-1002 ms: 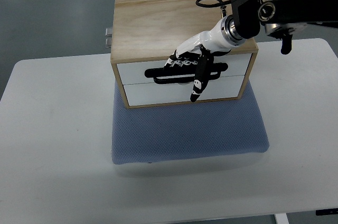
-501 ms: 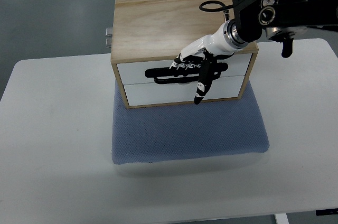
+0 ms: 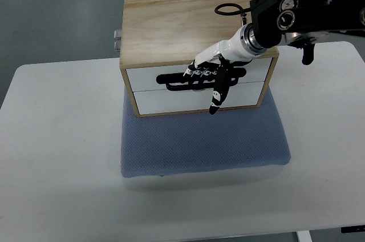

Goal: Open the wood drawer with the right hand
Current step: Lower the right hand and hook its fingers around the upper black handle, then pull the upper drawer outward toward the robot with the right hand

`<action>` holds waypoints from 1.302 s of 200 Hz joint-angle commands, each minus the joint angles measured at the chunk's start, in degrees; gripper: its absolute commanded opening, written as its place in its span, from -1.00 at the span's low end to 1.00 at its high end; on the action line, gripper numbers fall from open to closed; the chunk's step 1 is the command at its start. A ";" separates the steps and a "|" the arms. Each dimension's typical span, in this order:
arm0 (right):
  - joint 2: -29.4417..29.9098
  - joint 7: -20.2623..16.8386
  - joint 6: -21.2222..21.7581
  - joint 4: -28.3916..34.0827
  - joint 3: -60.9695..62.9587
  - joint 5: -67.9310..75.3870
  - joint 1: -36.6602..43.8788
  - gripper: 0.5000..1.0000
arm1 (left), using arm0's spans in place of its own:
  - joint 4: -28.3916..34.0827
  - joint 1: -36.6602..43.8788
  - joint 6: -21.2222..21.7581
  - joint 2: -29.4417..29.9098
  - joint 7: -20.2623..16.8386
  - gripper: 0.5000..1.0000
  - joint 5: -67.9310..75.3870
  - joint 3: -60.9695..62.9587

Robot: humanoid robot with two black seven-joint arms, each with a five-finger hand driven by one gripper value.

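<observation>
Behind right hand [image 3: 209, 72], drawer [image 3: 197, 77] handle [image 3: 181, 78] partly hidden.

bright, even light — sharp, soft shadows

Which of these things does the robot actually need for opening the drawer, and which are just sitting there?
Needed:
right hand
black handle
upper drawer
wood box

Just there:
blue mat
white table
lower drawer

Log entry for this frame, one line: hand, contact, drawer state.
right hand | fingers curled on black handle of upper drawer | drawer closed | wood box on blue mat | left hand not visible
</observation>
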 commanded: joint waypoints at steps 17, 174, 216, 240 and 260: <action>-0.09 0.00 0.43 0.76 -0.74 0.00 0.06 0.78 | 0.00 0.00 -0.01 0.00 -0.02 1.00 0.00 0.00; -3.16 0.62 10.27 5.60 -1.36 0.00 3.13 0.78 | 0.00 0.00 -0.01 0.00 -0.02 1.00 0.00 0.00; -3.96 0.79 12.20 7.79 -2.15 0.09 4.63 0.78 | 0.00 0.00 -0.01 0.00 -0.02 1.00 0.00 0.00; -4.22 0.88 13.70 8.67 -2.24 1.14 4.98 0.78 | 0.00 0.00 -0.01 0.00 -0.02 1.00 0.00 0.00; -4.75 0.88 14.60 9.64 -2.24 1.49 5.95 0.78 | 0.00 0.00 -0.01 0.00 0.07 1.00 0.00 0.00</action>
